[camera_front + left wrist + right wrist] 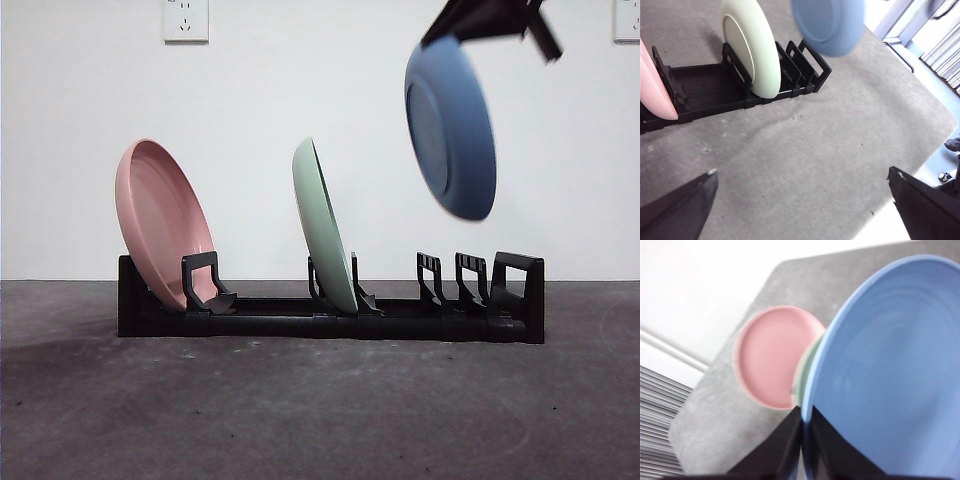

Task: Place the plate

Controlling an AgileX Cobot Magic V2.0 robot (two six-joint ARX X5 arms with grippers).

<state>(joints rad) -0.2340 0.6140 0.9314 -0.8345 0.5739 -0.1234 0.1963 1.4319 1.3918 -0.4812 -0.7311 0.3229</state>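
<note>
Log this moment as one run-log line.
right gripper: holds blue plate above rack | left gripper: open, idle | pink plate, green plate: racked

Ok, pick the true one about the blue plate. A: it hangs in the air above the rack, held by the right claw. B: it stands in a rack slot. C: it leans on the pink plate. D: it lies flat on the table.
A: the blue plate is off the rack, held at its rim by the right claw.

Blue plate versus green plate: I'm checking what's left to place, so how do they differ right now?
The blue plate hangs in the air above the rack, gripped at its rim by the right gripper; the green plate stands slotted in the rack, untouched. Both are on edge, tilted alike.
</note>
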